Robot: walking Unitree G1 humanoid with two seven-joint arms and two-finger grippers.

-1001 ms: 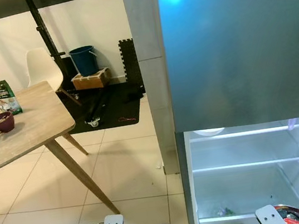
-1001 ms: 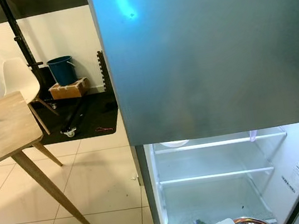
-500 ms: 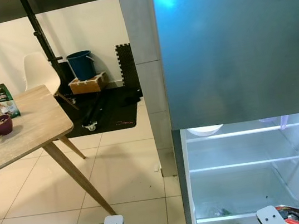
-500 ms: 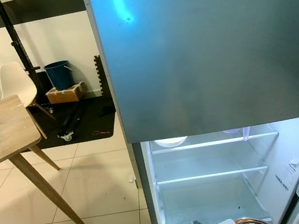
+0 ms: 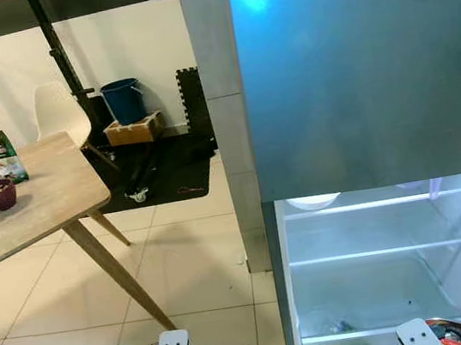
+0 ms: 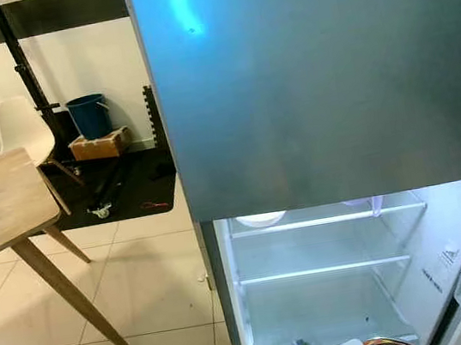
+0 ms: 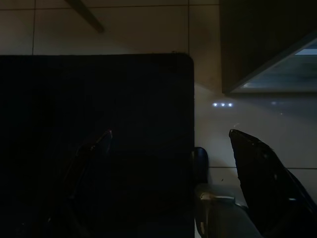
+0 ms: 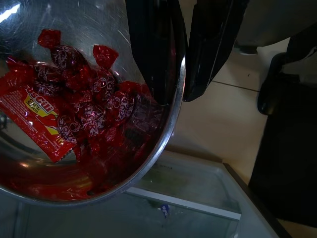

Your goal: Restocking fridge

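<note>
— While the fridge (image 5: pixel 384 271) stands open below, where's the bowl?
— At its foot: the right gripper (image 8: pixel 183 74) pinches the steel bowl (image 8: pixel 69 99) of red sweets (image 8: pixel 84 109) by the rim.
— And the left gripper (image 7: pixel 168 148)?
— Spread apart over the dark mat (image 7: pixel 94 124) beside the fridge

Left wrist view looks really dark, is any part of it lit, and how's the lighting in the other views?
Left wrist view: mostly in shadow over the black mat, with pale floor tiles catching small light reflections. Right wrist view: well lit, glare on the steel bowl of red sweets. Eye views: a bluish sheen on the fridge door, and a bright fridge interior.
</note>
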